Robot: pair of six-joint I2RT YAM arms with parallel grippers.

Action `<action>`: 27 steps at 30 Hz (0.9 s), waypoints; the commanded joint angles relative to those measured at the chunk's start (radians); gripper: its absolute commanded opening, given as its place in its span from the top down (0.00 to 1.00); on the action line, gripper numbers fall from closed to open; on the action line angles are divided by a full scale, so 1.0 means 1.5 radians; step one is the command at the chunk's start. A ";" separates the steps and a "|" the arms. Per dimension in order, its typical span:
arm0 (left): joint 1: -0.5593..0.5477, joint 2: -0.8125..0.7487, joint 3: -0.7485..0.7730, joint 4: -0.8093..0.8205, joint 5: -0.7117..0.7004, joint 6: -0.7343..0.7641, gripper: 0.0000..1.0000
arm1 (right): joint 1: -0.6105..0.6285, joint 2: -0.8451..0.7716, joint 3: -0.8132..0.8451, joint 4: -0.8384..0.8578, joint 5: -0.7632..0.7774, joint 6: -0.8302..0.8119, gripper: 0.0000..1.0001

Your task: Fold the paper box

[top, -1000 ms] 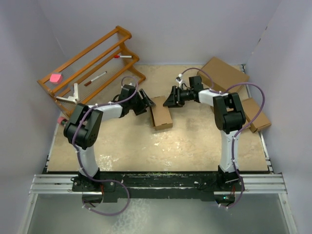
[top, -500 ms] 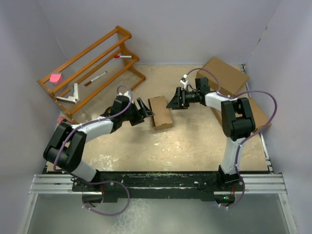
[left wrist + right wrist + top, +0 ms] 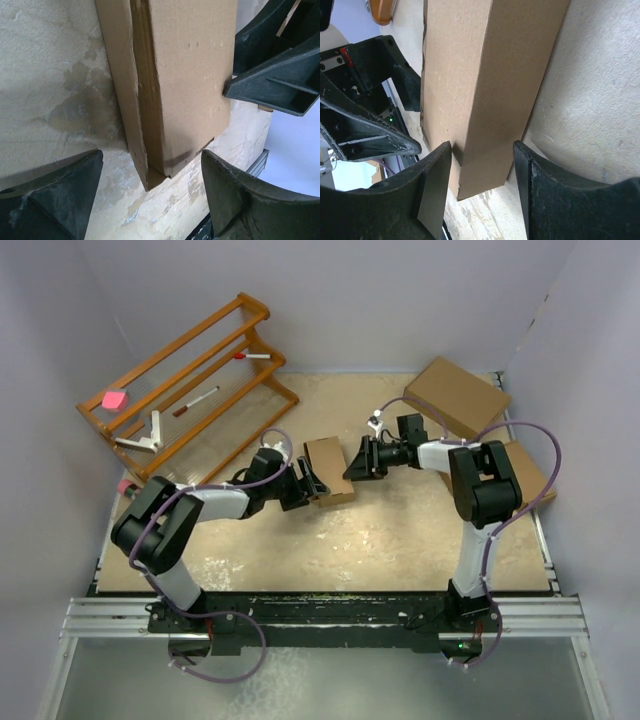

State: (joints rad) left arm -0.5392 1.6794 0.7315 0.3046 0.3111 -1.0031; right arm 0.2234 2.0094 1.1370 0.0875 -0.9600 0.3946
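Two pincers flank the plain brown cardboard paper box [image 3: 329, 470] lying mid-way across the bench [image 3: 400, 530]: with your left pincer [image 3: 150, 160] spread wide around its end and your right pincer [image 3: 482, 150] astride it opposite, grip impossible to tell, press both walls squarely along their creases.
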 commanded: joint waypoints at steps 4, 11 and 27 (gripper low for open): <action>-0.011 0.012 0.032 0.036 -0.001 -0.021 0.24 | 0.015 0.005 0.004 0.005 -0.001 -0.012 0.50; -0.026 0.006 0.053 -0.019 -0.021 -0.025 0.42 | 0.016 0.007 0.005 -0.001 0.015 -0.015 0.53; -0.050 -0.023 0.110 -0.191 -0.109 0.017 0.55 | 0.016 0.012 0.016 -0.015 0.022 -0.025 0.53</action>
State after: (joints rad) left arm -0.6029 1.6814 0.8642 0.0677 0.1993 -1.0073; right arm 0.2401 2.0228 1.1389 0.0883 -0.9585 0.3889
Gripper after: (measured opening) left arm 0.431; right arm 0.471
